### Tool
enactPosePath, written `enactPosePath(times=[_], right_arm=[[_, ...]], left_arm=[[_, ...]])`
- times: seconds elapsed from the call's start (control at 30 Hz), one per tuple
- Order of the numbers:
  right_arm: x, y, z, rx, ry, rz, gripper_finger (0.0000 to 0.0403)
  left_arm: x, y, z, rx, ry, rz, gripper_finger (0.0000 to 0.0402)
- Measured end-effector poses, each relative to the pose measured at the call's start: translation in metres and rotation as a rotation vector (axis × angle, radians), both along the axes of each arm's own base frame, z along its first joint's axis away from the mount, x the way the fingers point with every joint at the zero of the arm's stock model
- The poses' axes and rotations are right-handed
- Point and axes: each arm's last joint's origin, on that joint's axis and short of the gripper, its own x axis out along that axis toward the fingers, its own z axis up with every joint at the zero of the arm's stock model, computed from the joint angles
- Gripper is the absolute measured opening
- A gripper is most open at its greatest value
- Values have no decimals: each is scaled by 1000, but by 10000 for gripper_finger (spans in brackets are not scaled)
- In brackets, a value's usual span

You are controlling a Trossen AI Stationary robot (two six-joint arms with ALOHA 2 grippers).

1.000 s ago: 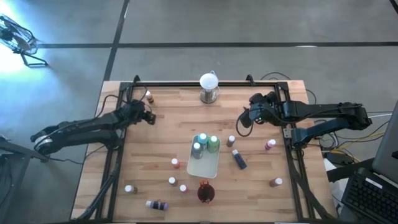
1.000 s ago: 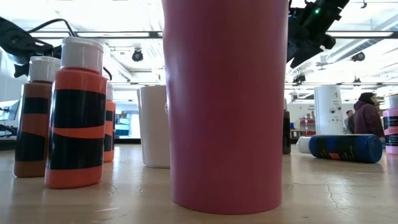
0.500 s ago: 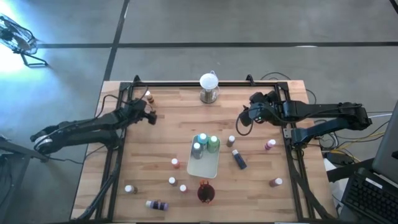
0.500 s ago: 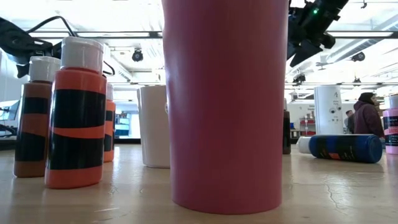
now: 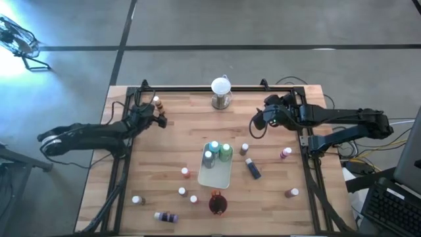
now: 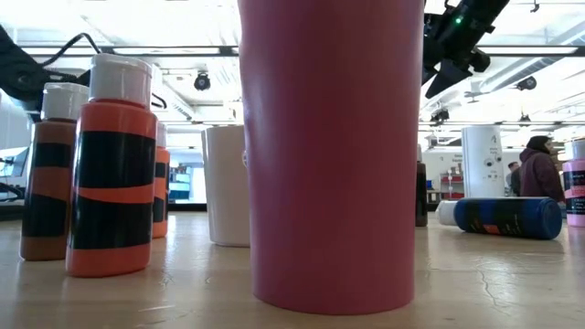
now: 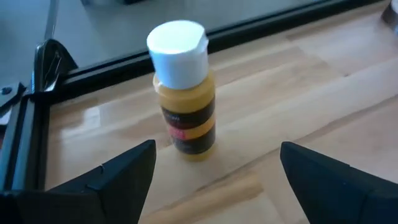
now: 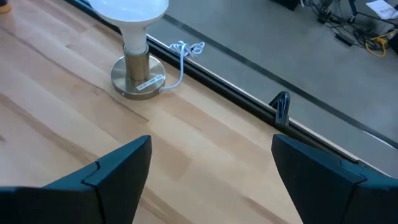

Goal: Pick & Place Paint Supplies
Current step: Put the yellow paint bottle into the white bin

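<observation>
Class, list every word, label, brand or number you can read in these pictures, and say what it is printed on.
None can be read.
Yellow paint bottle: dark band with a red mark, too blurred.
Lamp base: small white sticker, too small.
Orange bottle: black bands, no letters visible.

Hidden, cropped and unreadable parts across the four views

In the low view the tall pink cup [image 6: 331,151] runs past the top edge, so its rim is unseen, and it blocks everything behind it; the pink white-capped bottle [image 6: 576,183] is cut by the right edge, and the orange bottle with black bands [image 6: 111,166] covers most of a third orange bottle behind it. In the right wrist view the white globe on its round metal base [image 8: 134,37] is cropped at the top. On the yellow white-capped bottle [image 7: 184,87] the label print is unreadable. From above, the small bottles' colours near the white rectangular tray [image 5: 216,172] are hard to tell.
</observation>
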Motion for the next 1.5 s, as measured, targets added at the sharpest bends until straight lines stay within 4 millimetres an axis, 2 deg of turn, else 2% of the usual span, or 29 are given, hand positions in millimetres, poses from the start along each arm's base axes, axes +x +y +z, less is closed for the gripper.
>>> enactPosePath(times=[0.17,0.73,0.9,1.27,1.5], right_arm=[[1,-4,3,-12,-11,-6,321],[2,-5,3,-10,-16,-1,275],[2,-5,3,-10,-17,-1,264],[2,-5,3,-8,-20,2,242],[2,-5,3,-8,-20,2,229]], left_arm=[[7,7,-1,52,-18,-5,350],[17,29,-21,56,71,71,338],[17,31,-22,78,69,102,286],[19,35,-23,123,78,129,124],[17,33,-23,126,104,69,116]])
